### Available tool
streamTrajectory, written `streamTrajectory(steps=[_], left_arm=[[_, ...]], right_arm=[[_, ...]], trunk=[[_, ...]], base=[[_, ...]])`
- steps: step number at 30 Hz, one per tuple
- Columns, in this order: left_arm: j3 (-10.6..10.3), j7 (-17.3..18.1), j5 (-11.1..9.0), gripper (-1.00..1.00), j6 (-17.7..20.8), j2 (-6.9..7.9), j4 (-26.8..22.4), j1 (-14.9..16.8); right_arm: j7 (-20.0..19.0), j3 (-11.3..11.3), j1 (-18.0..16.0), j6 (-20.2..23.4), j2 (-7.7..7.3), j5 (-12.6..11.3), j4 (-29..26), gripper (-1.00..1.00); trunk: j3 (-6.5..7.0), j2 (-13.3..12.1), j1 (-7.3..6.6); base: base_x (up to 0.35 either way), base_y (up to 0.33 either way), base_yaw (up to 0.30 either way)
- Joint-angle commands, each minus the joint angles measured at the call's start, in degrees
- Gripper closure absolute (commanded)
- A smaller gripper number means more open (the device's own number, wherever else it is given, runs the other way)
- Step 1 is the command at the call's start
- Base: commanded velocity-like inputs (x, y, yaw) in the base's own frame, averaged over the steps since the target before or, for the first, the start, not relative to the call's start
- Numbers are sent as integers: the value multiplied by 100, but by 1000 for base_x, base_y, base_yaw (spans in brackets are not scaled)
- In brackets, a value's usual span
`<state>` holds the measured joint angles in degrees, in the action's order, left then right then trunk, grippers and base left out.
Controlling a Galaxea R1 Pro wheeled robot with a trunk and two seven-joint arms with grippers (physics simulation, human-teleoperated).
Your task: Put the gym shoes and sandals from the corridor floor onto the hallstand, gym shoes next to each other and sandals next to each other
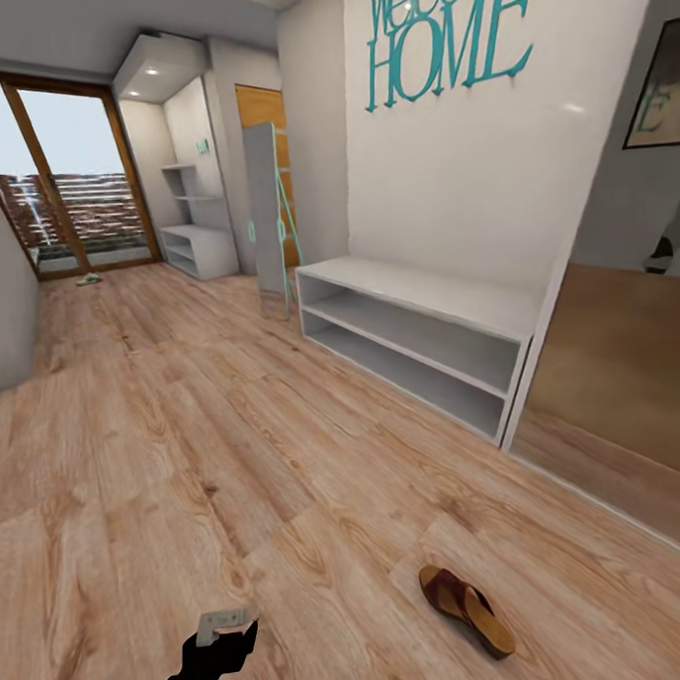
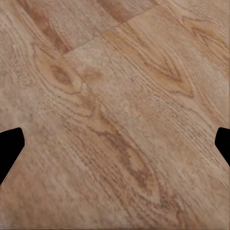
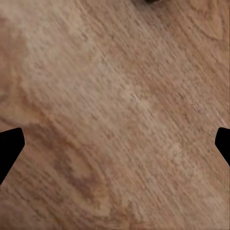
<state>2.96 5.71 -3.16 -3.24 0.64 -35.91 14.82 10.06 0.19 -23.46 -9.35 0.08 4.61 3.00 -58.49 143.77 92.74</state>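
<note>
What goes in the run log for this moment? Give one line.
sandal: on floor | hallstand: shelves bare | left hand: open over floor | right hand: open

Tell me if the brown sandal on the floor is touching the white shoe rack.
Apart. The head view shows the sandal lying alone on the corridor floor, with a wide stretch of bare planks between it and the hallstand against the wall.
</note>
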Motion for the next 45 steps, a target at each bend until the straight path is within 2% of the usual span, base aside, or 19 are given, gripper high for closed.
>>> streamTrajectory(steps=[1, 25, 32, 45], left_arm=[[20, 44, -33, -100, -10, -2, 5, 3], [16, 44, -26, -100, -2, -10, 12, 3], [9, 37, -25, -100, -20, -11, 370, 3], [3, 36, -27, -100, -19, -11, 465, 3]], right_arm=[[31, 0, -8, -32, 1, 49, 26, -100], [31, 1, -2, -32, 1, 50, 26, -100], [31, 0, -1, -32, 1, 50, 26, -100], [31, -1, -1, -32, 1, 49, 26, -100]], trunk=[[-6, 2, -1], [-9, 2, -1], [-9, 2, -1], [-9, 2, -1]], base=[[0, 0, 297], [0, 0, 298], [0, 0, 298], [0, -2, 298]])
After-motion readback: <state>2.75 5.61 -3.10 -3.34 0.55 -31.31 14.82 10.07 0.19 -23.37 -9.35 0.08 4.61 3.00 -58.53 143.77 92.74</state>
